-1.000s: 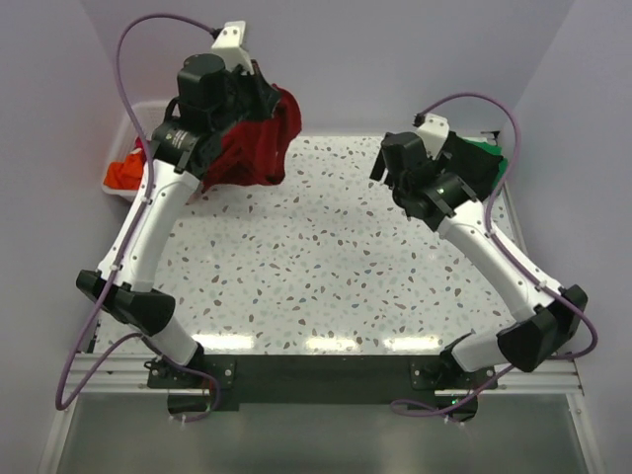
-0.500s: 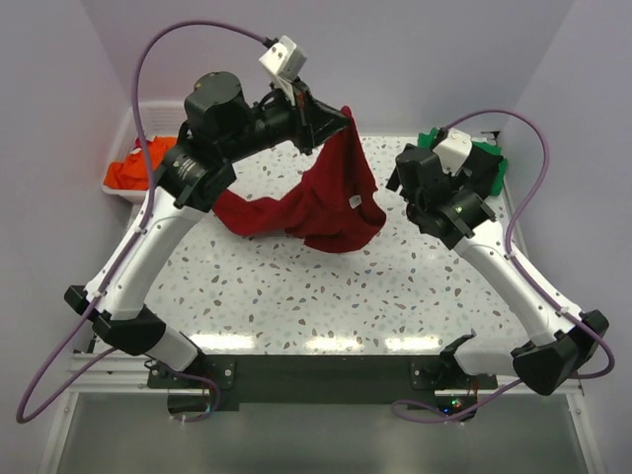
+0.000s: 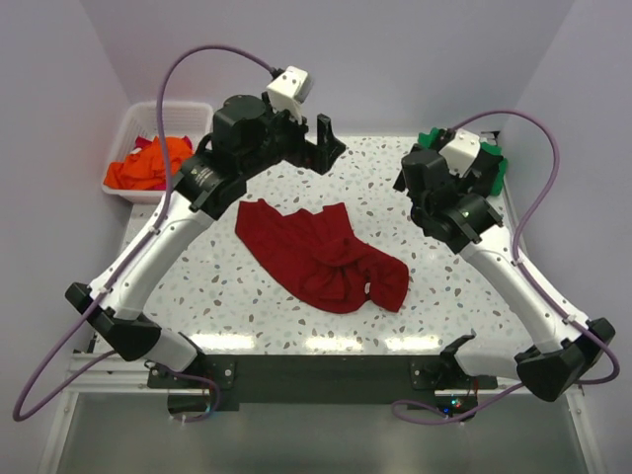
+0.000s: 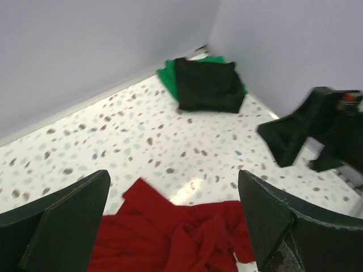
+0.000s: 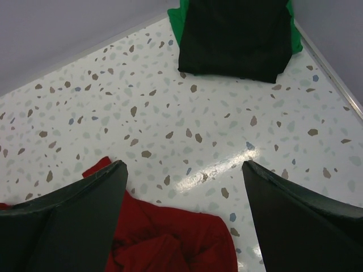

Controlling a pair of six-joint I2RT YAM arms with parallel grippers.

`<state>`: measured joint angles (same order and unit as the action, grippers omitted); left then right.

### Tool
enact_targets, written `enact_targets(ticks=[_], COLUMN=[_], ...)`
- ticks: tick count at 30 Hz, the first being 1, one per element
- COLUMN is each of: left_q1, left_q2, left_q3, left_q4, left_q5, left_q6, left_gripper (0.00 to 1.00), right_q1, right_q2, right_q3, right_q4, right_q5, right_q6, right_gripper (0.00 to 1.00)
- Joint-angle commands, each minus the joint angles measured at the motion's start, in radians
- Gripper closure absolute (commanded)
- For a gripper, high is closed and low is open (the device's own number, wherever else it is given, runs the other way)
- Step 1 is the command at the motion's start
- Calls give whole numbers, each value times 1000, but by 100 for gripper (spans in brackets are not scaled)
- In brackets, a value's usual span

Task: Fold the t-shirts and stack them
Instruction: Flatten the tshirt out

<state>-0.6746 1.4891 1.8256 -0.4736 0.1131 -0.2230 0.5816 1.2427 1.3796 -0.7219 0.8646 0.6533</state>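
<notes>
**Ana:** Fingers (image 4: 62,221) of the left gripper (image 3: 329,148): how do they stand?

**Ben:** Spread as wide as they go, with nothing between them. The gripper hangs in the air to the right of the white basket (image 3: 148,111), above the table (image 3: 247,316).

**Ana:** And the right gripper (image 5: 181,218)?

**Ben:** Its fingers (image 5: 300,221) are wide apart too and hold nothing. It sits well to the right of the basket, tilted down toward the table.

**Ana:** Where is the dark red t-shirt (image 3: 321,259)?

**Ben:** Loose on the speckled table, right of the basket and nearer the arm bases. Neither gripper touches it. The end toward the basket lies fairly flat. The end away from it is bunched in folds.

**Ana:** Other shirts?

**Ben:** An orange t-shirt (image 3: 150,168) is heaped inside the basket. A folded black t-shirt (image 5: 232,37) lies on top of a green t-shirt (image 5: 174,20) in the far corner of the table opposite the basket. That pair is well apart from the dark red one.
</notes>
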Motion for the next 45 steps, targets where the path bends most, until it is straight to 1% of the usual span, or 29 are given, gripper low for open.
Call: enact_targets(ticks=[1,2,3,4,5,6,7,8,9,10,11,12,14,16,19,23,24,27,32,37,40,45], left_q1=[9,29,42,62,102,118,130,148,156,164,179,185,198,202,224,248,248,251,259,267,274,279], left_q2=[31,43,65,72,76,76,73,71,71,74,79,89,94,94,95,99,106,117,138,165,178,210], left_q3=[-35,-49,-61,-80,-127,-161,-198,-263,-288,-305,-331,-342,-371,-394,-434,-494,-500,-520,-557,-578,-592,-617], left_q4=[-75,-91,-106,-117,-115,-88,-70,-50,-28,-26,-28,-28,-25,-4,15,41,40,23,-8,-28,-10,33], left_q5=[-331,-355,-378,-372,-333,-316,-300,-287,-282,-280,-283,-280,-270,-267,-239,-178,-176,-178,-193,-217,-217,-220], left_q6=[-35,-56,-109,-137,-159,-194,-206,-217,-236,-249,-257,-271,-283,-291,-318,-346,-355,-369,-409,-455,-464,-470], left_gripper=[0,0,0,0,1,2,3,5,6,8,12,14,16,17,18,19,19,19,18,17,17,17], right_q1=[-2,-2,-2,-2,-2,0,0,0,0,0,0,1,7,29,72,127,144,178,190,190,190,192], right_q2=[-2,4,9,17,18,17,14,11,8,8,8,6,-3,-14,-11,12,24,49,92,144,162,230], right_q3=[29,26,12,0,-14,-46,-63,-76,-100,-109,-116,-131,-157,-198,-220,-234,-238,-247,-255,-255,-261,-249], right_q4=[15,21,16,35,45,55,76,85,93,101,98,96,98,111,105,121,124,136,141,151,177,202], right_q5=[-66,-97,-136,-198,-232,-266,-335,-370,-409,-456,-525,-565,-642,-674,-710,-753,-775,-779,-785,-794,-800,-753], right_q6=[-52,-61,-61,-84,-98,-106,-122,-133,-159,-170,-175,-185,-190,-195,-195,-184,-176,-170,-165,-158,-156,-168], right_gripper=[13,13,13,13,13,13,13,13,14,15,17,18,25,31,35,35,35,35,33,33,32,32])
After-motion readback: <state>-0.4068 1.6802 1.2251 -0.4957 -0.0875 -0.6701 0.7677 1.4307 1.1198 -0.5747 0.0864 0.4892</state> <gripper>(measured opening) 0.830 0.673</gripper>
